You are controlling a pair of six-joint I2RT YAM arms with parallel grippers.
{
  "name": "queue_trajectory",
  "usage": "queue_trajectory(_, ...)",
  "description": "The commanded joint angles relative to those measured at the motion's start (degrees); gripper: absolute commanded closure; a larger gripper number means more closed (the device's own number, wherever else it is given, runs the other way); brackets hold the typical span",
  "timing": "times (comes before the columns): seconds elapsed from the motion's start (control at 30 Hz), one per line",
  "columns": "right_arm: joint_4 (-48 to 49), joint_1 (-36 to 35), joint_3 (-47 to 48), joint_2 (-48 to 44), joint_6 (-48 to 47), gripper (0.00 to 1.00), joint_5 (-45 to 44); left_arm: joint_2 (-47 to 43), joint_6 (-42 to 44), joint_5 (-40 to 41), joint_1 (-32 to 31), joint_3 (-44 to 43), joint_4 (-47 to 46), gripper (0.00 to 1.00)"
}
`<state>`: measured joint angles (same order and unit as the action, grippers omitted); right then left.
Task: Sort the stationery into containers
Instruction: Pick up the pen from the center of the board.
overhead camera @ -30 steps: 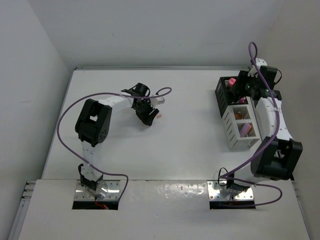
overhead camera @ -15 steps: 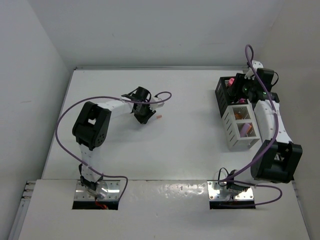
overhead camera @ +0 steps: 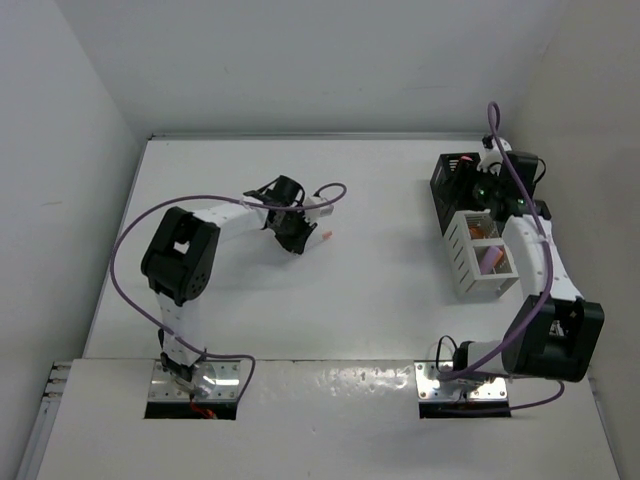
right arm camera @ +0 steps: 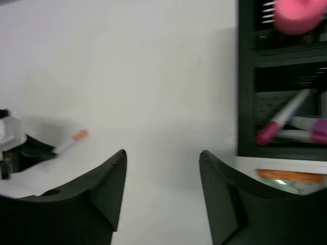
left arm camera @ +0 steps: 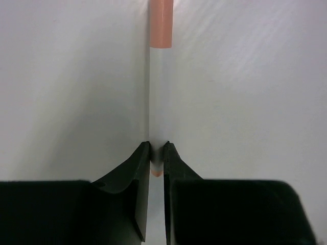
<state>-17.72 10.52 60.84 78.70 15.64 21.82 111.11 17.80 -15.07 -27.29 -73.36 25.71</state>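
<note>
Pen (left arm camera: pixel 156 97), orange-capped, pinched by left hand (left arm camera: pixel 156 149)

I can read no writing, label, brand, number or sign in any of my views. The white pen (left arm camera: pixel 156 102), the black holder (overhead camera: pixel 440 195) and the white rack (overhead camera: pixel 462 265) look unmarked as far as I can tell.

Top camera overlooks the whole white table (overhead camera: pixel 380 220) from behind; left wrist sits close, right wrist farther; all show the thin white orange-capped pen (left arm camera: pixel 156 102).
</note>
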Motion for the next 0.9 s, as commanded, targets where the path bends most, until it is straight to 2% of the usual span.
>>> queue_trajectory(0.0,8.10,-1.47,-3.00,-3.20,10.16,0.40,9.89,-7.90,-5.48,-14.44,0.83,-3.09,0.40,1.00)
queue_trajectory(0.17,18.92,-7.08,-5.38,-0.13,23.62,0.33,19.04,-12.14,-12.95,-28.23,0.40,-5.38,-3.82,1.00)
queue_trajectory(0.33,24.47,-12.71,-3.97,3.91,30.83,0.22,24.39,-14.69,-13.15,-32.74,0.13,-5.56,-4.36,1.00)
queue_trajectory(0.43,26.32,-14.73,-3.71,5.06,32.52,0.21,25.28,-15.92,-12.88,-32.83,0.13,-5.21,-4.36,1.00)
queue_trajectory(0.7,28.18,-20.62,-1.95,7.70,33.58,0.23,27.04,-16.45,-12.97,-33.09,-0.22,-5.74,-4.18,1.00)
queue_trajectory(0.83,26.95,-22.39,-0.99,8.93,32.44,0.29,26.78,-16.36,-13.14,-33.01,-0.83,-6.27,-4.09,1.00)
queue_trajectory(0.87,26.94,-22.56,-0.90,9.19,32.26,0.33,26.69,-16.28,-13.06,-33.01,-0.84,-6.27,-4.18,1.00)
